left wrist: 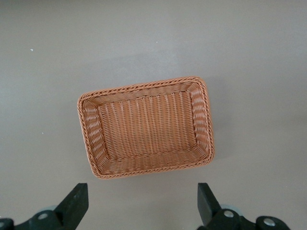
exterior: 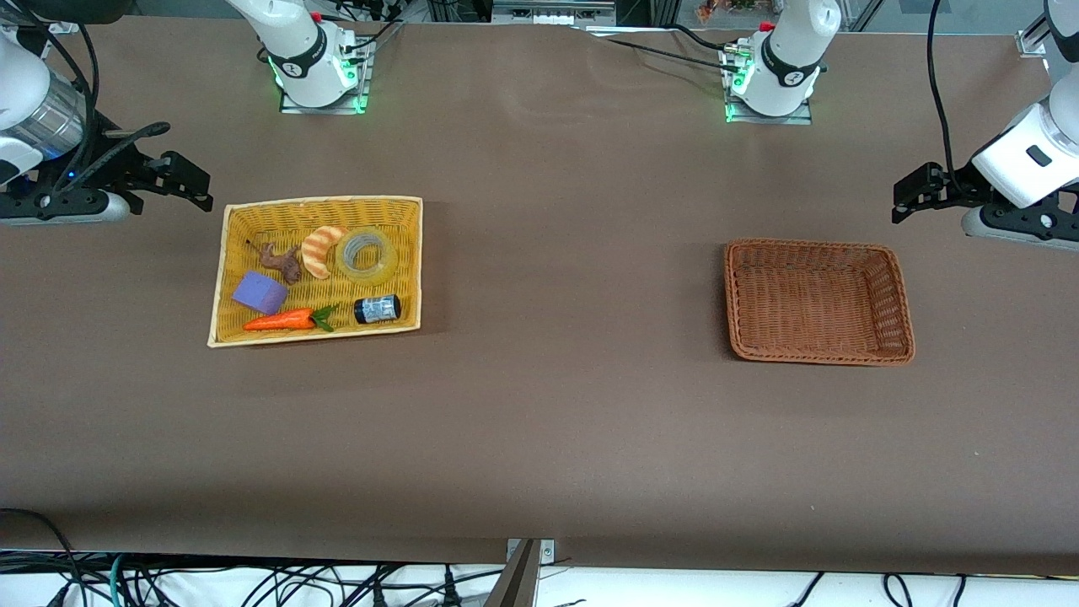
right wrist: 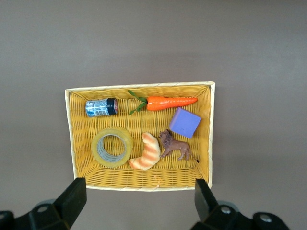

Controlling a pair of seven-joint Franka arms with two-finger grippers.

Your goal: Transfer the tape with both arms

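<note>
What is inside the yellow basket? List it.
The yellow basket holds the tape, a croissant, lion figure, purple block, carrot and small can. Nothing looks covered.

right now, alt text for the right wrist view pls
A yellow basket on a brown table holds the tape, a croissant, a toy lion, a purple block, a carrot and a small can. The open right gripper hangs above it.

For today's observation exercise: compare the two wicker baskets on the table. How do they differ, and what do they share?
The yellow basket holds things: the tape, a croissant, a carrot, a purple block, a can and a toy lion. The brown basket holds nothing. The yellow basket sits toward the right arm's end of the table, the brown basket toward the left arm's end. Both are rectangular, shallow and woven.
</note>
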